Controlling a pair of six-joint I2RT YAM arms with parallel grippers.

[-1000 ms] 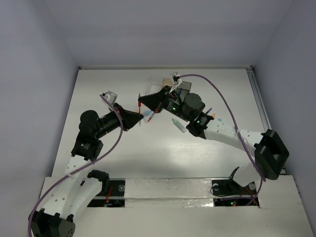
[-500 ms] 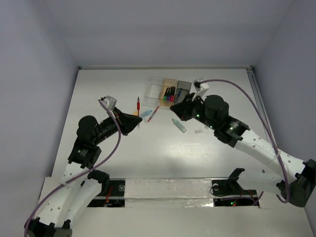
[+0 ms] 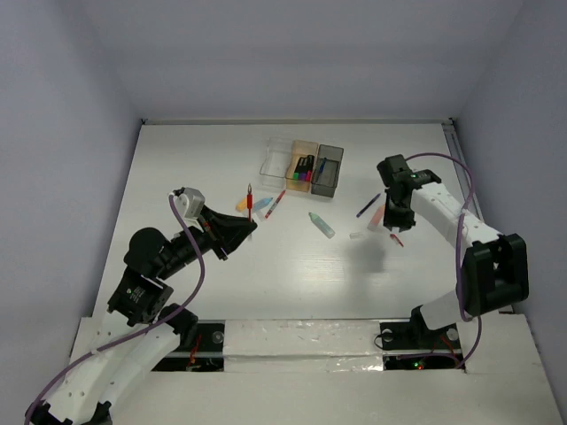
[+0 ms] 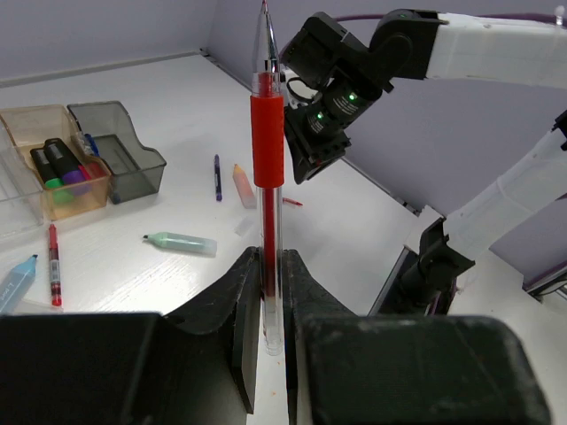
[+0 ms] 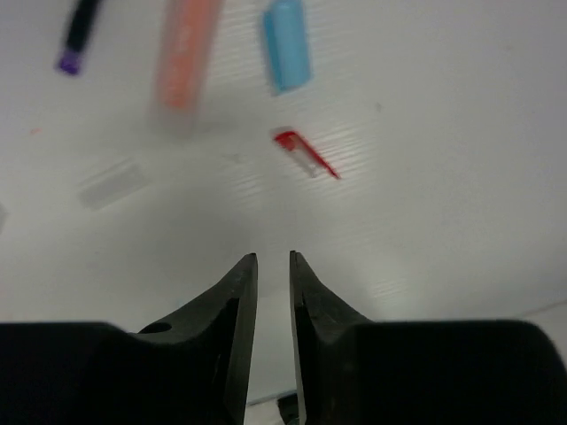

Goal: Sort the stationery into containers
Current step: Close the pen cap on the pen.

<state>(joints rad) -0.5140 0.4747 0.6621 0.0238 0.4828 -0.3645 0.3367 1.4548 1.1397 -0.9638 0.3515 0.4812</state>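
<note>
- Left jaws are clamped on the red pen (image 4: 268, 133) at its clear lower barrel. Its long axis stands upright across the jaws, pointed end up.
- The pen looks light, stiff and slick. The red grip sleeve would likely give a surer hold.
- Right jaws are slightly apart and empty, above the surface (image 3: 195, 168) near a red scrap (image 5: 306, 152).
- Farthest is the box row (image 3: 330, 173). Markers (image 3: 306, 168) lie in the tan one.

free: bare table (image 3: 177, 159) far-left, front centre | blocked: containers (image 3: 302, 165) far centre; stationery (image 3: 322, 224) strewn near right jaws; red pen (image 4: 268, 133) upright in left jaws
</note>
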